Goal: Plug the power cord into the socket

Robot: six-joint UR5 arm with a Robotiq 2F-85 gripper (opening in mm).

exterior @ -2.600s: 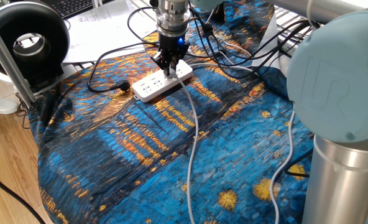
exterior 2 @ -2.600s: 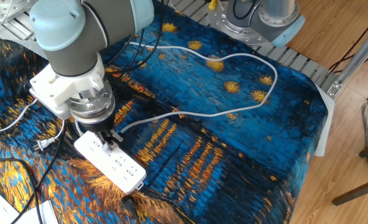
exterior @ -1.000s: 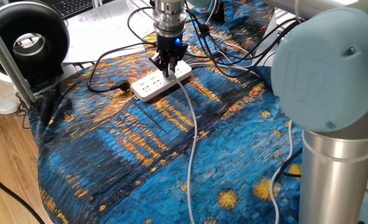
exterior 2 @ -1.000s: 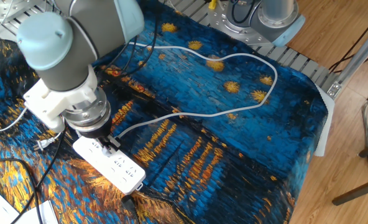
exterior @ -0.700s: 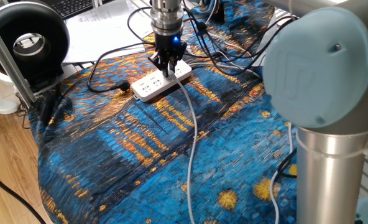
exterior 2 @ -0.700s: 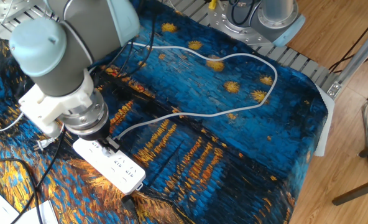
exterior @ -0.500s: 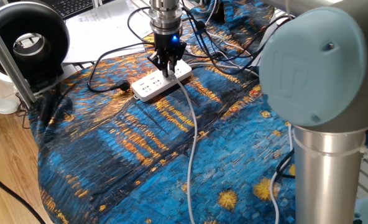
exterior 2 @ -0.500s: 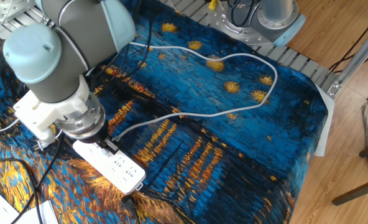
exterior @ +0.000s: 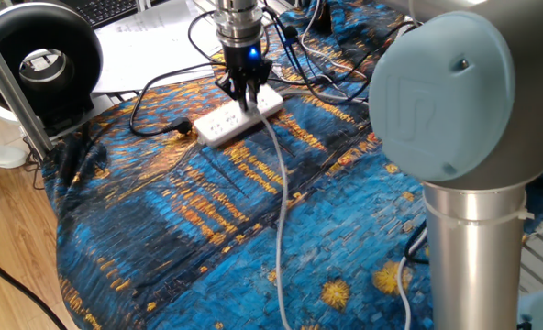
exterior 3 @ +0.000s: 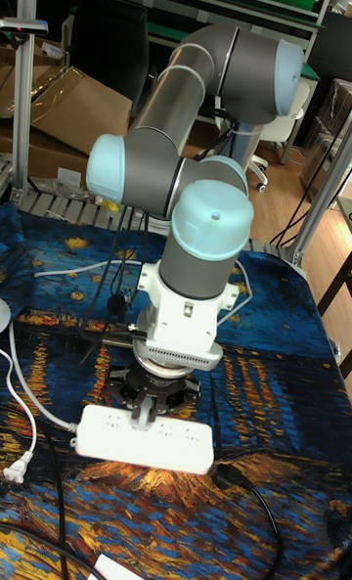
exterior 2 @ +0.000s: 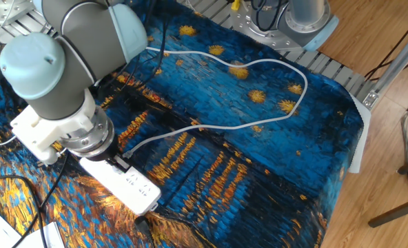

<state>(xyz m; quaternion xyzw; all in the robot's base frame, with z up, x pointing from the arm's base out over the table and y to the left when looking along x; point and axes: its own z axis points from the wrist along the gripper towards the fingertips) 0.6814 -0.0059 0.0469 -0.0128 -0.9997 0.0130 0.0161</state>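
The socket (exterior: 218, 126) is a white power strip lying on the blue and gold cloth; it also shows in the other fixed view (exterior 2: 138, 191) and the tall fixed view (exterior 3: 176, 443). My gripper (exterior: 245, 99) points straight down onto the strip's far end, its dark fingers shut on the power cord's plug, which they hide. The pale power cord (exterior: 283, 197) runs from the fingers across the cloth toward the front. It loops widely across the cloth (exterior 2: 259, 124). From the other side the gripper (exterior 2: 123, 164) touches the strip's top. In the tall view the gripper (exterior 3: 147, 406) sits just above the strip.
A black plug on a black cable (exterior: 182, 126) lies at the strip's left end, and shows again (exterior 3: 227, 477). Another white cable with a pronged plug (exterior 3: 12, 470) lies at the left. A black round device (exterior: 42, 60) and a tangle of black cables (exterior: 345, 73) sit at the back.
The gripper has shifted slightly along the strip while staying down on it, and the arm's upper joints have swung over. The strip and the cord have hardly moved.
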